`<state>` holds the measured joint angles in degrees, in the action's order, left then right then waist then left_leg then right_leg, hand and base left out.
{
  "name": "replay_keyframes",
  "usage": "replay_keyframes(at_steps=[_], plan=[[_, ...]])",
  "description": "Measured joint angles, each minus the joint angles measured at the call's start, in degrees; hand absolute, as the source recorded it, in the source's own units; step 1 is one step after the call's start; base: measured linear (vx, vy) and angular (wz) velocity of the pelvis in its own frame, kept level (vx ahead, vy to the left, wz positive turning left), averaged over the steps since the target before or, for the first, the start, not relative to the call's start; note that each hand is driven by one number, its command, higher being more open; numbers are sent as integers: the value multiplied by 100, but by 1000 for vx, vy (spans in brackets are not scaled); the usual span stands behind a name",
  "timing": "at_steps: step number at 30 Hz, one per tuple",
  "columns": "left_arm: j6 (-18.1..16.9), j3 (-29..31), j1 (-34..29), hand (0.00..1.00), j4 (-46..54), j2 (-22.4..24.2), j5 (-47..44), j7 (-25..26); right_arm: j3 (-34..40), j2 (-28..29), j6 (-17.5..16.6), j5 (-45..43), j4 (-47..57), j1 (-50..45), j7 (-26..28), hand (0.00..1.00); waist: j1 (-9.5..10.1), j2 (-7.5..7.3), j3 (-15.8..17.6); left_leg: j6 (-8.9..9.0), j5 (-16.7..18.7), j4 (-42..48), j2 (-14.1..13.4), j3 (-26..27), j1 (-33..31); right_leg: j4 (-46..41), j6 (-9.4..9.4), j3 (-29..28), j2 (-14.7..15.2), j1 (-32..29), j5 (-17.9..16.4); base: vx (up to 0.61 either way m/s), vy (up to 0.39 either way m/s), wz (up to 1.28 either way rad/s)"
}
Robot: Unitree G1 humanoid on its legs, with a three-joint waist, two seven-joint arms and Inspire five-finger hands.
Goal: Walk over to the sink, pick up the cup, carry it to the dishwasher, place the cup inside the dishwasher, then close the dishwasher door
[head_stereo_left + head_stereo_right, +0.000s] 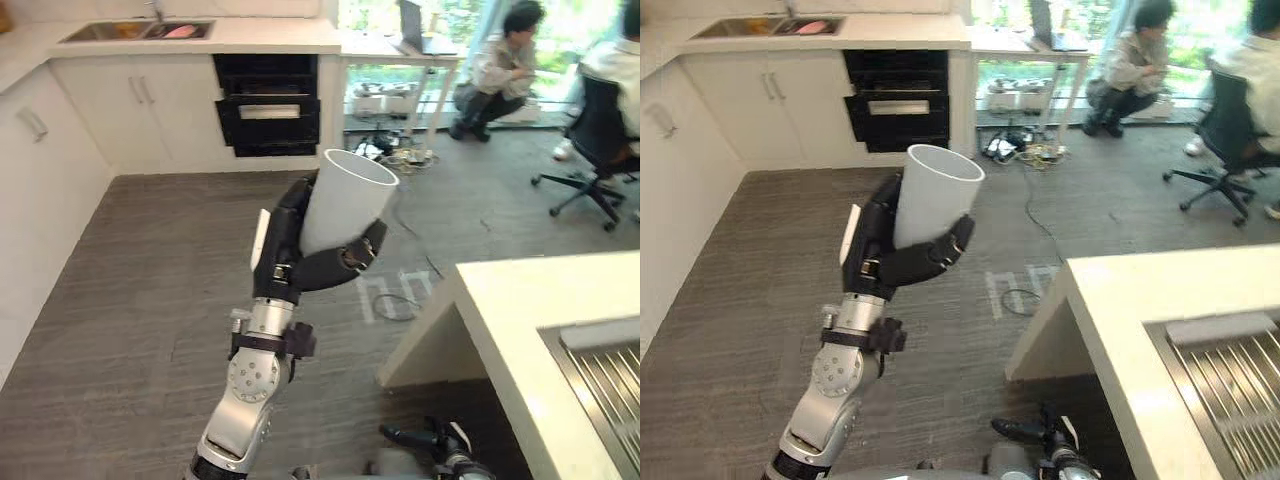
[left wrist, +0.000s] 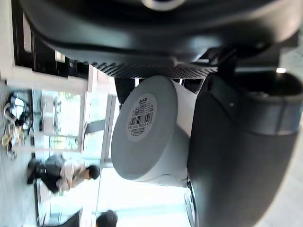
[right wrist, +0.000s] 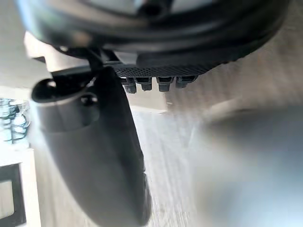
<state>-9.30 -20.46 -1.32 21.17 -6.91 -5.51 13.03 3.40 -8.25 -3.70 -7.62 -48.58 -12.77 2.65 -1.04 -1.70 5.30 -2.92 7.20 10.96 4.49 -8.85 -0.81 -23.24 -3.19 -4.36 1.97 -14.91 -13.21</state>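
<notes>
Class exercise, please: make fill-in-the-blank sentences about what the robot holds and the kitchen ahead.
The left hand is curled round a ____ cup.
The cup hangs over the grey ____.
The dishwasher in the far cabinets is ____.
Missing words: white; floor; black.

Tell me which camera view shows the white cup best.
The left eye view: most of the cup shows, open rim up, with the left hand curled round its lower part. The right eye view gives much the same. The left wrist view shows its labelled base from close. The right wrist view faces the floor.
</notes>
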Motion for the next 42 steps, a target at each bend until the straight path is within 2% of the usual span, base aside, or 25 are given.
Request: replay_keyframes(at_steps=[1, 2, 3, 4, 5, 6, 7, 8, 9, 10, 11, 12, 13, 15, 19, 30, 31, 42], plan=[[-1, -7, -22, 0, 6, 7, 0, 0, -11, 4, 15, 0, -13, -98, 2, 100, 13, -114, -35, 23, 96, 94, 108, -130, 5, 109, 48, -8, 89, 26, 178, 329, -234, 141], [-1, -23, -122, 0, 12, 86, 0, -3, 0, 15, 76, -4, -60, -220, -1, 100, 17, -131, -75, 91, 397, 327, 113, -258, 0, 28, 146, 261, 199, 152, 600, 295, -215, 100], [1, -28, -196, 0, 32, 131, -1, -4, 57, 30, 101, -5, -55, -227, -12, 100, 17, -18, -84, 147, 513, 438, -45, -141, -39, 60, 183, 402, 159, 227, 562, 359, -255, 120], [5, -24, -267, 0, 82, 209, -4, -45, 74, -9, 96, 2, -37, -192, -29, 100, -7, 138, -114, 369, 561, 708, -390, 123, -206, 169, 251, 745, 128, 335, 515, 396, -270, 98], [26, -34, -266, 0, 89, 351, -9, -133, 56, -55, 122, 4, -40, -126, -29, 100, 28, 298, -145, 558, 552, 817, -597, 319, -255, 316, 263, 943, 85, 515, 513, 321, -215, 96], [30, -33, -265, 0, 89, 422, -14, -162, 58, -60, 121, 6, -28, -93, -35, 100, 30, 296, -133, 599, 534, 866, -694, 494, -248, 417, 268, 1056, 79, 644, 511, 351, -215, 89], [34, -33, -258, 0, 101, 565, -22, -197, 60, -41, 111, 2, 20, -68, -42, 100, 27, 338, -135, 614, 529, 1019, -885, 907, -183, 608, 280, 1276, 60, 995, 504, 237, -103, 86], [32, -28, -260, 0, 169, 642, -23, -203, 62, -2, 107, 0, 83, -53, -79, 100, 46, 309, -117, 586, 567, 1224, -1037, 1430, -142, 781, 292, 1421, 52, 1306, 504, 271, -108, 86], [30, -22, -255, 0, 217, 663, -26, -202, 61, 15, 85, -1, 125, -51, -100, 100, 47, 302, -120, 511, 619, 1309, -1128, 1738, -140, 856, 308, 1470, 54, 1436, 497, 168, -18, 77], [26, -19, -231, 0, 341, 687, -30, -202, 68, 33, 58, -5, 183, -22, -159, 100, 65, 309, -127, 399, 790, 1315, -1350, 2343, -156, 942, 336, 1581, 71, 1604, 479, 120, 16, 75], [-32, -21, -181, 0, 400, 683, -29, -207, 93, 48, 39, -11, 130, 78, -197, 100, 83, 317, -136, 401, 653, 967, -1536, 2796, -197, 944, 322, 1721, 103, 1629, 468, 107, 33, 74], [-57, -18, -126, 0, 399, 668, -28, -209, 104, 43, 22, -11, 63, 141, -205, 100, 103, 313, -136, 588, 282, 758, -1569, 2903, -204, 947, 284, 1764, 127, 1640, 443, 94, 80, 50], [-76, -2, -105, 0, 397, 600, -30, -204, 130, 104, 16, -13, -49, 232, -231, 100, 183, 240, -175, 534, 191, 540, -1385, 2917, -106, 1037, 221, 1756, 249, 1677, 412, 85, 89, 32], [-96, 154, -109, 0, 317, 484, -33, -178, 124, 272, 13, -13, -141, 257, -232, 100, 162, 103, -217, 472, 89, 295, -1178, 2823, -86, 1265, 164, 1756, 355, 1758, 443, 83, 104, 32], [-34, 197, -138, 0, -69, 348, -68, -175, 190, 395, 92, -18, -470, 275, -245, 100, 152, 78, -226, 419, 2, 4, -959, 2694, 109, 1443, 105, 1730, 446, 1978, 482, 43, 75, 23], [9, 163, -444, 0, -94, 217, -132, -216, 266, 293, 92, 114, -575, 313, -448, 100, 82, 53, -258, 509, -536, -829, -921, 2864, 399, 1469, 124, 1354, 353, 1814, 552, -48, -24, -9], [14, 425, -720, 0, -94, 141, -133, -233, 410, 173, 109, 276, -860, 308, -516, 100, -138, 156, -416, 409, -1102, -1593, -802, 2914, 502, 1740, 42, 1246, 268, 1702, 847, 0, 0, 0], [14, 440, -778, 0, -309, 122, -255, -344, 408, 171, 112, 262, -859, 342, -544, 100, -88, 172, -408, 390, -1144, -1596, -737, 2658, 370, 1857, 28, 1519, 306, 1702, 863, 4, 2, 11]])
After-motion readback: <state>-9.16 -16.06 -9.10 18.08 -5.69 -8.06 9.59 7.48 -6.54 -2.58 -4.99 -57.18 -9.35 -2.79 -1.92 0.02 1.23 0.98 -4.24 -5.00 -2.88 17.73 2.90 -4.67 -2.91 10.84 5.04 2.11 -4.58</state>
